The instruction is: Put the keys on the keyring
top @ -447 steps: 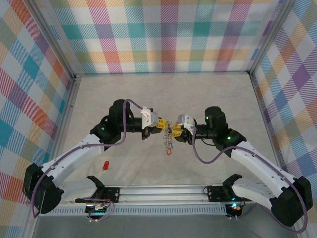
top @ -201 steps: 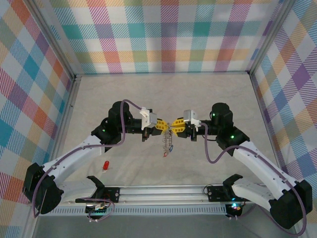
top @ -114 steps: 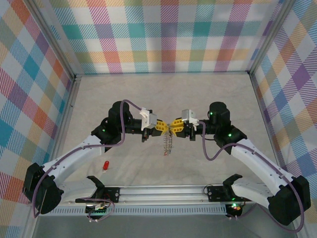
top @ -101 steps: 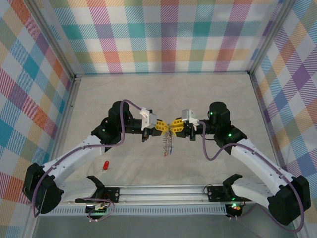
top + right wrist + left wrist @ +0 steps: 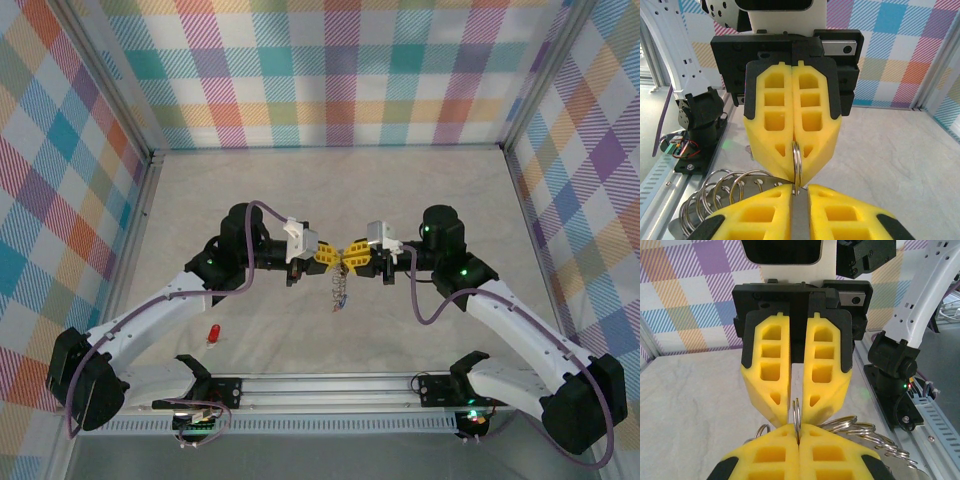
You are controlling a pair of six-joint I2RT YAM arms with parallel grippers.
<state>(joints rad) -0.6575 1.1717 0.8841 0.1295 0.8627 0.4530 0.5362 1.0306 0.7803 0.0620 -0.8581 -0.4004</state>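
With both jaws tip to tip at the keyring [image 5: 341, 288], the loose red key [image 5: 212, 333] lies on the worktop [image 5: 300, 190] below, nearer your left arm [image 5: 150, 315].

The left gripper [image 5: 798, 436] is pinching the keyring [image 5: 852, 426] upright, while the right gripper [image 5: 796, 412] is flanking its thin edge with narrowly parted fingers
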